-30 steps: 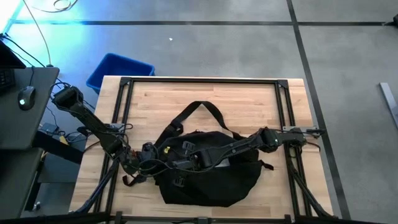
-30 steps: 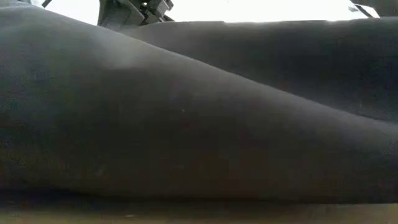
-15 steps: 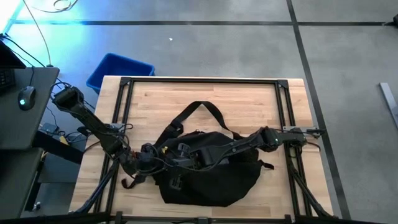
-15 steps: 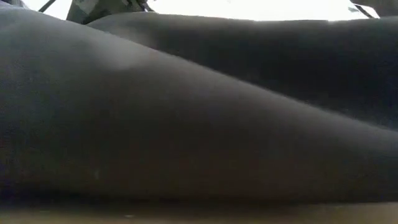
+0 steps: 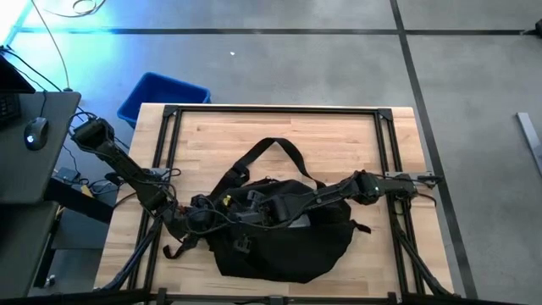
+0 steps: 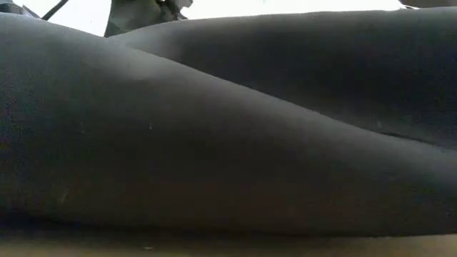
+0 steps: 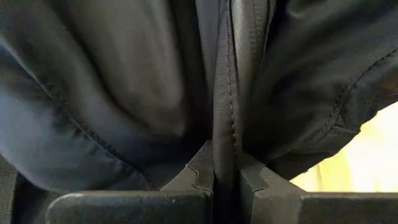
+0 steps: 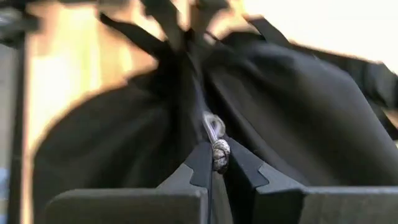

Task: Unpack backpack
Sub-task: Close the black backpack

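Presently the right gripper (image 8: 214,163) is pressed together on a knotted zipper pull cord (image 8: 219,149), the cord rising between its fingers toward the zipper line of the backpack (image 8: 292,112). The left gripper (image 7: 224,180) is likewise clamped, pinching a fold of black fabric with a stitched seam (image 7: 222,106) running straight away from its jaws.

In the high view both grippers meet over the left half of the backpack (image 5: 288,237), which lies on the near middle of the wooden table (image 5: 339,135), its long axis running left to right and its strap loop (image 5: 275,148) trailing toward the far side. The left gripper (image 5: 203,213) sits at the bag's left end; the right gripper (image 5: 254,216) is just beside it, farther in over the bag.

The right arm reaches low and nearly flat from the right edge across the bag; the left arm comes in from the left corner, bent downward. Judged from this, the zipper must travel along the bag's length while the left holds the fabric taut. The low view is filled mostly by black fabric.
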Tool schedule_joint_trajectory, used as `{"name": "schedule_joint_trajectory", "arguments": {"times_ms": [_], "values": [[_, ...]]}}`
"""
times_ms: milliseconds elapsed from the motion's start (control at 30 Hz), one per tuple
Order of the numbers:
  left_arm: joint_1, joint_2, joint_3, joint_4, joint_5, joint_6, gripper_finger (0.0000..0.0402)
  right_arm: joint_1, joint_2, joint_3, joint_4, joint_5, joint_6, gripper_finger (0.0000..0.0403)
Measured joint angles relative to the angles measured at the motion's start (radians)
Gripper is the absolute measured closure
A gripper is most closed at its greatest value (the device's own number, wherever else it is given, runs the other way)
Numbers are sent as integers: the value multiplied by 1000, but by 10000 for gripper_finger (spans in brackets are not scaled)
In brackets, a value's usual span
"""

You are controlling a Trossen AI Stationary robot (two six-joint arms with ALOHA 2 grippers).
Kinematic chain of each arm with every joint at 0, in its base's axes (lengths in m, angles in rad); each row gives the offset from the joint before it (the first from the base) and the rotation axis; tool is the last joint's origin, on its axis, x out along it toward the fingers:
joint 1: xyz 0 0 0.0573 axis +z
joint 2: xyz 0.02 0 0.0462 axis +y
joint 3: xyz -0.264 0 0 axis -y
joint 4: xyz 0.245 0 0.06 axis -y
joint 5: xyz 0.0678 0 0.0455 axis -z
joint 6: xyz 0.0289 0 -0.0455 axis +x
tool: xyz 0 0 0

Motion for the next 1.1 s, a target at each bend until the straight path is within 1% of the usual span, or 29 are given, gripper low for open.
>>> {"name": "schedule_joint_trajectory", "arguments": {"times_ms": [133, 300, 367, 500, 633, 700, 833, 967, 1100], "values": [[-17, -1, 2, -87, -11, -28, 401, 5, -2, 0, -172, 22, 95, 400], [-63, -3, 4, -201, -33, -93, 401, 24, -2, 0, -419, 79, 204, 401], [-83, -2, 3, -235, -33, -113, 401, 33, -2, 0, -514, 79, 229, 401], [-128, -2, 3, -306, -23, -164, 401, 61, -2, 0, -640, 78, 252, 402], [-182, -3, 3, -383, -10, -233, 401, 103, -21, -49, -644, 47, 276, 402], [-215, -3, 3, -408, -11, -267, 401, 123, -39, -90, -641, 30, 321, 402], [-276, -4, 2, -428, -12, -320, 401, 168, -99, -217, -635, -10, 456, 403], [-337, -5, 1, -435, -8, -373, 401, 207, -217, -369, -641, -57, 590, 403], [-379, -5, 1, -462, -16, -434, 401, 250, -359, -537, -642, -65, 725, 403]]}}
